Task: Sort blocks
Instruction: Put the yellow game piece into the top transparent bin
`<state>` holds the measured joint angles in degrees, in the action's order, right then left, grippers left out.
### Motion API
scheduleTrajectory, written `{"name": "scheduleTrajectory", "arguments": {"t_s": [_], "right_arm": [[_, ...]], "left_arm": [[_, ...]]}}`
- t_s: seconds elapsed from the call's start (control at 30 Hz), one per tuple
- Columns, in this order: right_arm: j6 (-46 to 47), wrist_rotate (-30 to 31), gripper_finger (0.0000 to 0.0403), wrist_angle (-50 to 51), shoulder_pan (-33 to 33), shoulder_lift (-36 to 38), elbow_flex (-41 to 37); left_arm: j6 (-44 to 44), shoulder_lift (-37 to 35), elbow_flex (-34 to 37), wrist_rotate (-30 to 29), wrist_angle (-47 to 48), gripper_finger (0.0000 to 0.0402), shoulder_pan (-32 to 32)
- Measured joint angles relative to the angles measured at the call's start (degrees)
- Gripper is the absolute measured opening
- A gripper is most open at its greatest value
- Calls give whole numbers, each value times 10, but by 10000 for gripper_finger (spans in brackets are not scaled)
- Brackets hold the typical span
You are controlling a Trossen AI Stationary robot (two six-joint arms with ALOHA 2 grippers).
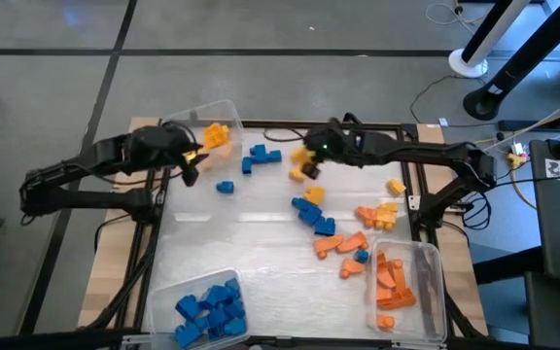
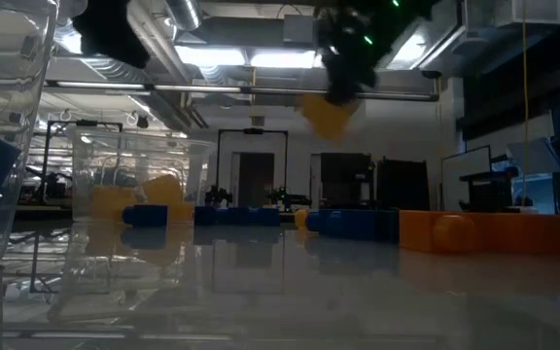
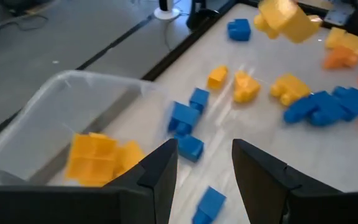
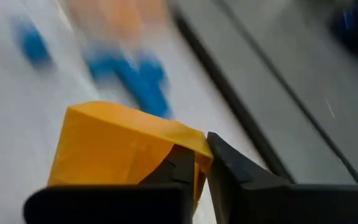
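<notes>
Yellow brick [image 4: 126,152] is pinched at one corner by the right end effector [image 1: 306,163], lifted clear of the counter [image 1: 261,243] near its far edge. Left end effector [image 3: 204,180] hangs empty, fingers apart, beside the clear bin [image 1: 224,109] holding yellow bricks [image 1: 217,135]. Risk: the edge grip looks thin, so the brick could twist out during the carry and drop among the loose blue bricks [image 1: 259,157].

Right gripper [image 4: 202,163] pinched shut on a yellow block [image 4: 114,146], fingers [image 4: 247,180] nearly touching at the block's corner. Blurred blue blocks [image 4: 132,74] and an orange patch [image 4: 114,14] lie on the tabletop [image 4: 17,106] near its dark edge.
</notes>
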<state>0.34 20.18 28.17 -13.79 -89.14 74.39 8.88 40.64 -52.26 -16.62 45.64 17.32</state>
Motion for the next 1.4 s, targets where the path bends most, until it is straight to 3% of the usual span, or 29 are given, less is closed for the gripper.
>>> {"name": "scheduleTrajectory", "arguments": {"t_s": [0.23, 0.4, 1.0, 1.4], "right_arm": [[-62, -60, 28, -335, 15, -41, 1], [-71, -82, 30, -471, 3, -108, 21], [-34, -184, 34, -468, -60, -393, 362], [33, -182, 35, -486, -62, -451, 392]], "left_arm": [[30, -52, 76, 0, -39, 143, -36], [31, -64, 106, 0, -65, 143, -51], [47, -60, 135, 1, -58, 143, -95], [60, -60, 162, 2, -58, 143, -96]]}}
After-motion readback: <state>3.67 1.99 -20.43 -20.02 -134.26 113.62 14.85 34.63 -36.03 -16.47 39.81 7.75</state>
